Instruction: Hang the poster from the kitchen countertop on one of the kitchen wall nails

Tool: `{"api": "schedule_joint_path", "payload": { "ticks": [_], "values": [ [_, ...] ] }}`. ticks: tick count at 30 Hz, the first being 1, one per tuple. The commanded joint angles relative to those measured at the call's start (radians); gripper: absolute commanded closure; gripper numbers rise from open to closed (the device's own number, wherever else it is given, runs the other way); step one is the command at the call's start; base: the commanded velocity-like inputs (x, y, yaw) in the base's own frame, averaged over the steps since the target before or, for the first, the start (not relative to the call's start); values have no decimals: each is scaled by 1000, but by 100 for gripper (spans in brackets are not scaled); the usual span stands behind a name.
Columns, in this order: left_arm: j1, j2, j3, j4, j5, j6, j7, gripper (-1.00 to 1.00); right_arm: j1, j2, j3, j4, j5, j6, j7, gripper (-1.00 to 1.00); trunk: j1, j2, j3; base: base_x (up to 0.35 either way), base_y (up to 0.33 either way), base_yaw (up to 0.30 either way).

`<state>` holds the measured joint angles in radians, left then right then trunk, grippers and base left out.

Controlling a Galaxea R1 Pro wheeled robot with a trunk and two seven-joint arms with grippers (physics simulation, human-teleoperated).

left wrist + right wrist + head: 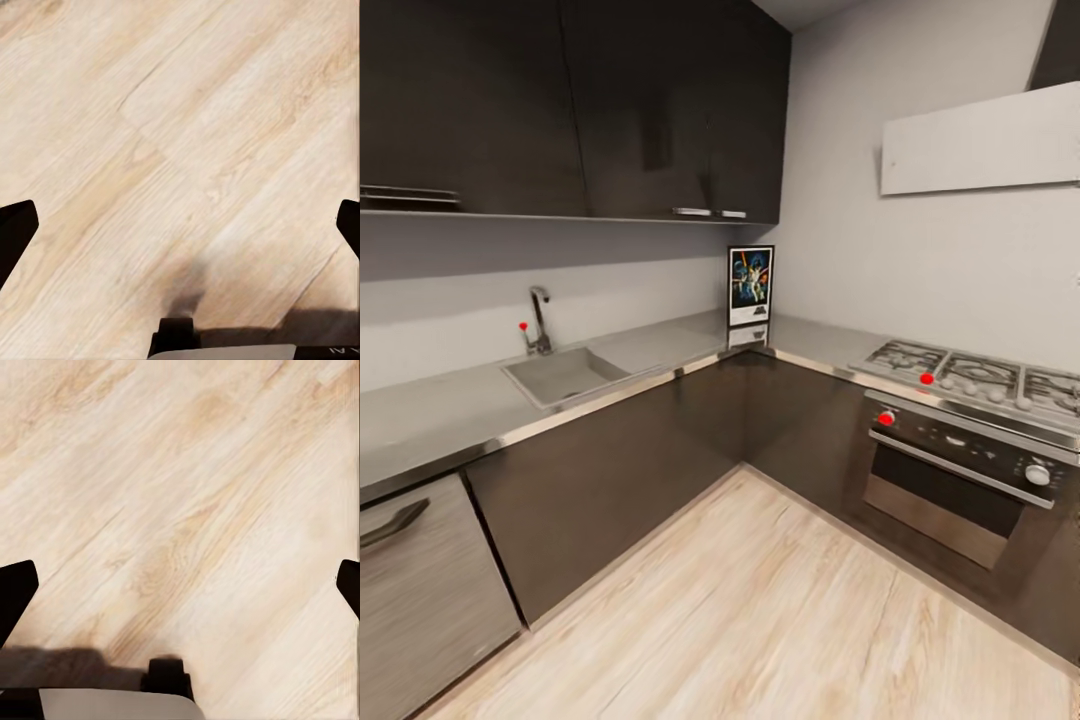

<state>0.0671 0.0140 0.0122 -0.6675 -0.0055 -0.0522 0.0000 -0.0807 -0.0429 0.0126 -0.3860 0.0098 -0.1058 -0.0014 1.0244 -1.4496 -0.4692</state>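
In the head view we see the poster [751, 285] standing upright in the far corner of the kitchen countertop [450, 410], just above the middle of the frame, against the pale wall under the dark upper cabinets [575, 105]. The sink [565, 373] with its tap [539, 320] lies at left centre and the gas hob [970, 378] above the oven [960, 475] at right. Our left gripper [180, 225] and right gripper [180, 585] both hang over the wooden floor [187, 135], fingers spread wide and holding nothing.
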Motion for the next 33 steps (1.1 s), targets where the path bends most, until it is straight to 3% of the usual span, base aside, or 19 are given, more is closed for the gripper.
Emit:
{"api": "schedule_joint_path", "payload": {
  "ticks": [1, 10, 33],
  "values": [
    [0, 0, 1, -1, -1, -2, 0, -100, -1, 0, 1, 1, 1, -3, 0, -100, 1, 0, -1, 335, -128, -158],
    [0, 0, 1, -1, -1, -2, 0, -100, -1, 0, 1, 1, 1, -3, 0, -100, 1, 0, -1, 335, -127, -135],
    [0, 0, 2, -1, -1, -3, 0, -100, -1, -2, 1, 1, 1, -3, 0, -100, 1, 0, -1, 335, -82, -6]
  ]
}}
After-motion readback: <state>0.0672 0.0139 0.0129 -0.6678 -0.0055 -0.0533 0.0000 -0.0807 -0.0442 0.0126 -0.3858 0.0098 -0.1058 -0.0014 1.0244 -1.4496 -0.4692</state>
